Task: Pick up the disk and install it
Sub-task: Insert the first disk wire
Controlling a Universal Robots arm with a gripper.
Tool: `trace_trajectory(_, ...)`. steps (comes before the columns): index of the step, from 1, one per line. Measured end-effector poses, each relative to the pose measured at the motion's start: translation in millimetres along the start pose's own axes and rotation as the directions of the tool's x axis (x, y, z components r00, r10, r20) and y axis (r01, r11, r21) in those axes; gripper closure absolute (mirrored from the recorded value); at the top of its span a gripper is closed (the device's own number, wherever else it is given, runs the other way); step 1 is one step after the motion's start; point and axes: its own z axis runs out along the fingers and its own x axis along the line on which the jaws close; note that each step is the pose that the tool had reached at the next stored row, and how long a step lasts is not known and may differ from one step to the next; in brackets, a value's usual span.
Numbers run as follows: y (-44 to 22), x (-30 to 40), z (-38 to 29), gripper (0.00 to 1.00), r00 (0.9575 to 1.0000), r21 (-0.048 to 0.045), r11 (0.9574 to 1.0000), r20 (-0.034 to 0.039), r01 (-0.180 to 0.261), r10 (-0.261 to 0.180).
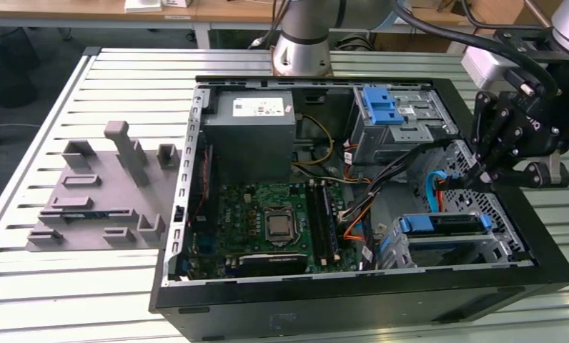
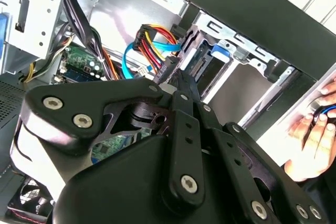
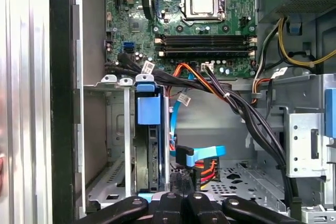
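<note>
The disk point(image 1: 444, 224) sits in the drive cage point(image 1: 499, 207) at the lower right corner of the open computer case, its blue carrier facing up. The first wrist view shows the disk point(image 3: 147, 145) edge-on in its slot, with the blue carrier tab at its end. My gripper point(image 1: 482, 175) hangs inside the case just beyond the cage, apart from the disk, over the blue and red cable plugs point(image 3: 199, 156). Its fingers point(image 2: 181, 85) meet at the tips with nothing between them.
The black case wall point(image 1: 542, 243) runs close on the exterior view's right. Bundled cables point(image 1: 399, 171) cross beside the cage. A second blue-latched bay point(image 1: 389, 107), the power supply point(image 1: 251, 121) and motherboard point(image 1: 275, 214) lie further in. A grey fixture point(image 1: 104, 193) stands outside. A hand point(image 2: 315, 140) rests past the case.
</note>
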Motion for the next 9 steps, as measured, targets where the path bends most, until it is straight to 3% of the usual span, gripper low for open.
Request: trace_trajectory(9,0.2,-5.6,0.0,0.89,1.0,0.0004,1.0,-0.0001,0.0,0.0)
